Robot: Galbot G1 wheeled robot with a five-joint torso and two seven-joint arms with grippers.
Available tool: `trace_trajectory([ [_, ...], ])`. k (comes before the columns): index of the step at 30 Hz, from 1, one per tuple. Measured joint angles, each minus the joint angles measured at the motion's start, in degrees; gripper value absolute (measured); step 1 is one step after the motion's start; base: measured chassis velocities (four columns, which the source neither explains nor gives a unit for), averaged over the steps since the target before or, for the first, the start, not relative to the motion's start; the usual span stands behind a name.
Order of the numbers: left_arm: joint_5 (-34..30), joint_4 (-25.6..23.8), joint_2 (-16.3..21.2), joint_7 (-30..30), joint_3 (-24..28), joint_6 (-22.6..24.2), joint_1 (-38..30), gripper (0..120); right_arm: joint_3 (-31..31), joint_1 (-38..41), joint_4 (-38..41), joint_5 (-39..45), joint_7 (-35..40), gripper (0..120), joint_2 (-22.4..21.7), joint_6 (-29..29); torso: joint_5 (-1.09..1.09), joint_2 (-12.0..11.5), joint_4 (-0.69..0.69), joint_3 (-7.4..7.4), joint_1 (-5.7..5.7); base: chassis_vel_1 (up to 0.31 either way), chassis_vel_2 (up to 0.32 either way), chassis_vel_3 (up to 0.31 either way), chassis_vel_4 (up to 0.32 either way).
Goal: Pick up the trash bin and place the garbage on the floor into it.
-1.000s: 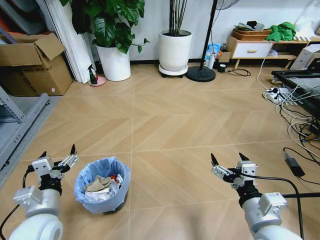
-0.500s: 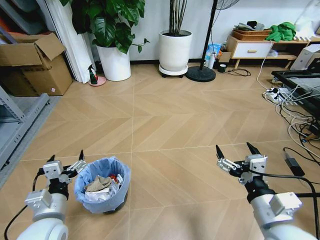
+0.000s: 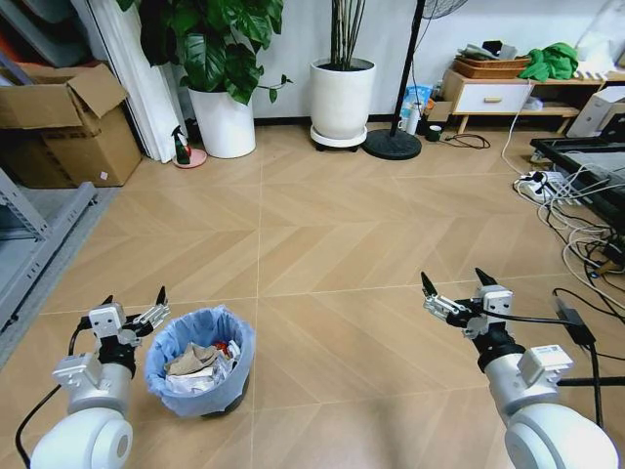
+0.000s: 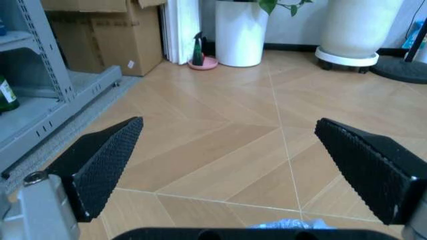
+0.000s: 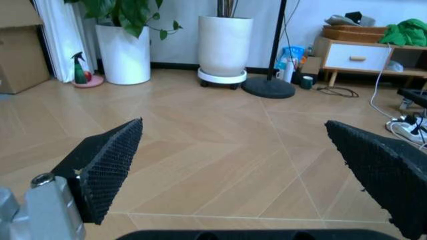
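The trash bin (image 3: pixel 198 362), a small round dark bin lined with a crinkled light-blue bag, stands on the wooden floor at the lower left. Inside it lies the garbage (image 3: pixel 200 363): crumpled paper, a brownish wrapper and a red scrap. My left gripper (image 3: pixel 134 305) hovers open just left of the bin's rim, holding nothing. A sliver of the blue bag (image 4: pixel 288 224) peeks between its fingers (image 4: pixel 100 162) in the left wrist view. My right gripper (image 3: pixel 455 286) is open over bare floor at the lower right, its fingers (image 5: pixel 107 165) spread wide with nothing between them.
Two large white plant pots (image 3: pixel 223 122) (image 3: pixel 342 98) stand at the back, with a green bottle on a pink dish (image 3: pixel 185 151). A cardboard box (image 3: pixel 68 122) and metal shelving (image 3: pixel 29 244) line the left. Cables and a power strip (image 3: pixel 547 186) lie at right. A fan base (image 3: pixel 393 144) sits by the wall.
Both arms have moved only a little over the last second. The left gripper has shifted a little toward the bin's rim. The bin has stayed put.
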Motion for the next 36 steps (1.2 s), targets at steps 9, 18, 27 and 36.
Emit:
trace_trajectory([
  [9, 0.1, -0.1, 0.0, 0.0, 0.0, 0.0, 0.0, 100, -0.1, -0.1, 0.1, -0.1, 0.1, 100, 0.0, 0.0, 0.01, 0.0, 0.0, 0.0, 0.0, 0.0, 0.0, 0.0, 0.0],
  [18, 0.1, -0.1, 0.0, 0.0, 0.0, 0.0, 0.0, 100, -0.1, -0.1, 0.1, -0.1, 0.1, 100, 0.0, 0.1, 0.01, 0.0, 0.0, 0.0, 0.0, 0.0, 0.0, 0.0, 0.0],
  [27, 0.1, -0.1, 0.0, 0.0, 0.0, 0.0, 0.1, 100, -0.1, -0.1, 0.1, -0.1, 0.1, 100, 0.0, 0.1, 0.01, 0.0, 0.0, 0.0, 0.0, 0.0, 0.0, 0.0, 0.0],
  [36, 0.1, -0.1, 0.0, 0.0, 0.0, 0.0, 0.0, 100, -0.1, -0.1, 0.1, -0.1, 0.1, 100, 0.0, 0.1, 0.01, 0.0, 0.0, 0.0, 0.0, 0.0, 0.0, 0.0, 0.0],
])
